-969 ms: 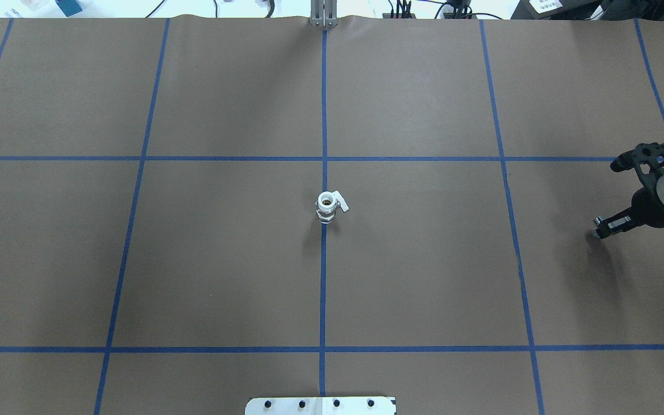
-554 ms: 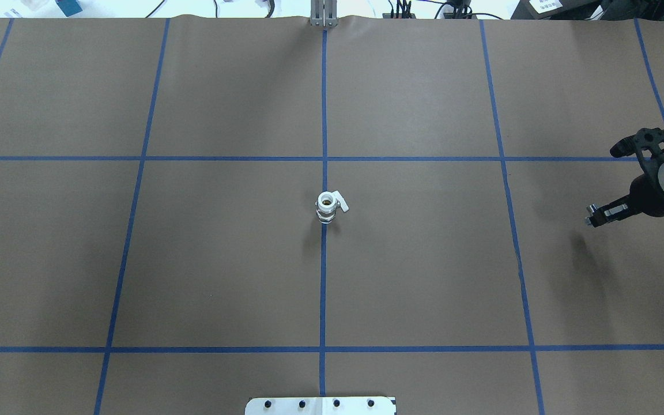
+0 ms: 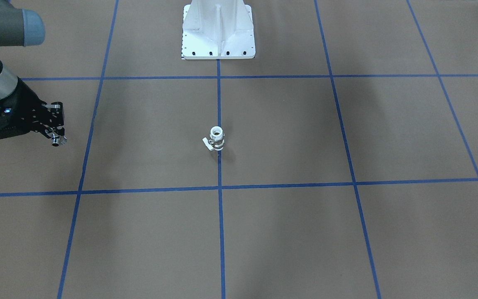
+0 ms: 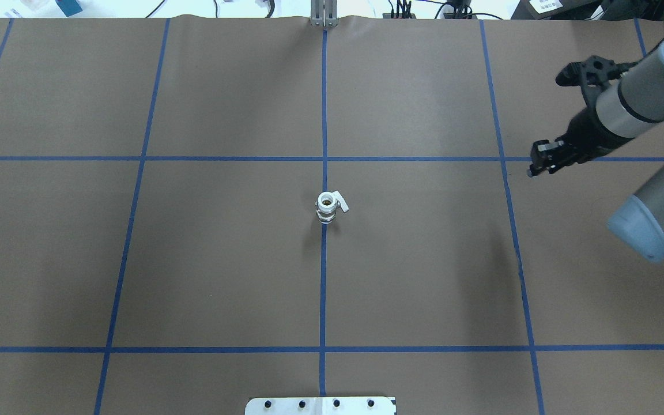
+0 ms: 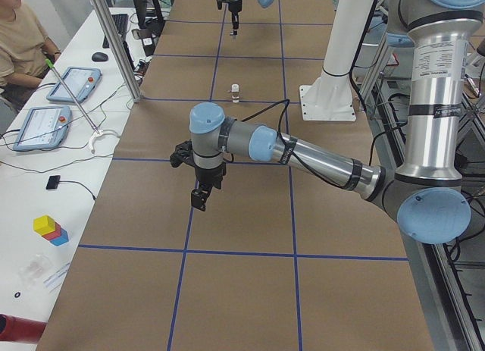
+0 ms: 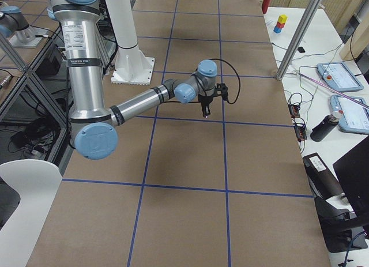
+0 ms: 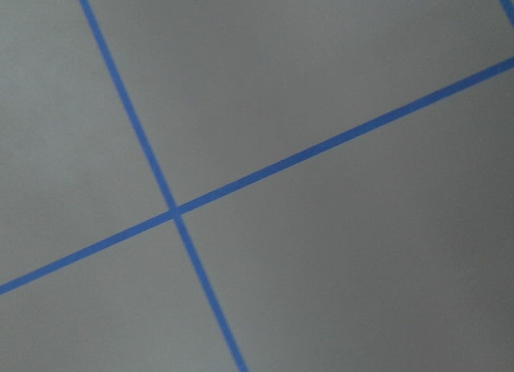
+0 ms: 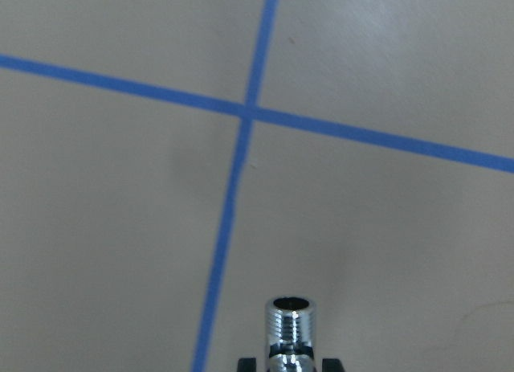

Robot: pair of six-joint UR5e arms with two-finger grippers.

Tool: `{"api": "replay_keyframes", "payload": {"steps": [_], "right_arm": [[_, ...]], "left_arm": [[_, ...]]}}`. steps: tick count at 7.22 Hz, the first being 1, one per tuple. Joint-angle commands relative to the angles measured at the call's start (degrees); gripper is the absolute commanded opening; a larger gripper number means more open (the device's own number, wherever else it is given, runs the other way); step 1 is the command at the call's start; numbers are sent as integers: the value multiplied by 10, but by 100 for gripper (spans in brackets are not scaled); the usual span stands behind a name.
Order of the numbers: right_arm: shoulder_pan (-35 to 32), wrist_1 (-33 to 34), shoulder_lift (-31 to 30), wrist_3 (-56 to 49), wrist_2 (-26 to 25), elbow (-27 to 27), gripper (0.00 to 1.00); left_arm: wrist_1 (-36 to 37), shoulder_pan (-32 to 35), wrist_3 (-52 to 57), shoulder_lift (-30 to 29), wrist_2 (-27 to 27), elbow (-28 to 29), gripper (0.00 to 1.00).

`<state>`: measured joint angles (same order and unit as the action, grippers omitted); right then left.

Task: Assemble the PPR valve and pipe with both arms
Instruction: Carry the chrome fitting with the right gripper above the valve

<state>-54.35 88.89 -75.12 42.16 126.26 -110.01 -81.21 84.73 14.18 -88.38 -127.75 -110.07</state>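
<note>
Right wrist-mounted view, nearest element: the pipe (image 8: 290, 324), a chrome fitting clamped between the right jaws, its threaded open end pointing down above the table (image 8: 120, 227). Only the fitting's upper part is gripped, so the smooth metal may slip or rotate under a sideways load. Farther off, at the table's centre on the blue line (image 4: 324, 115), the PPR valve (image 4: 327, 206) stands upright and unheld, open end up, well apart from the right arm (image 4: 626, 109). Pressing the pipe into it before it is secured would probably topple or skate it, and an off-axis approach could jam the thread. Out of this view, the left arm (image 5: 303, 150) hangs over the table's left part, well apart from the valve. The left jaws are wide open. A skewed grasp there could knock the valve over.
</note>
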Motion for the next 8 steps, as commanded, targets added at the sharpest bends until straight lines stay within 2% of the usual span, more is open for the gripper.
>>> {"api": "replay_keyframes", "payload": {"steps": [1, 2, 3, 4, 6, 7, 8], "right_arm": [[46, 92, 132, 130, -7, -2, 0], [80, 95, 172, 214, -17, 2, 0], [114, 114, 216, 284, -68, 16, 0], [142, 157, 274, 336, -97, 48, 0], [184, 172, 365, 434, -145, 139, 0], [199, 172, 388, 452, -161, 177, 0], [212, 170, 391, 456, -169, 187, 0]], "left_arm": [[6, 18, 23, 22, -1, -1, 100], [5, 18, 23, 22, -5, 0, 100], [6, 18, 23, 23, -7, 1, 100], [6, 18, 23, 23, -7, 2, 100], [3, 18, 23, 30, -8, 2, 100], [0, 18, 23, 36, -8, 1, 100], [-2, 18, 23, 39, -8, 1, 100]]}}
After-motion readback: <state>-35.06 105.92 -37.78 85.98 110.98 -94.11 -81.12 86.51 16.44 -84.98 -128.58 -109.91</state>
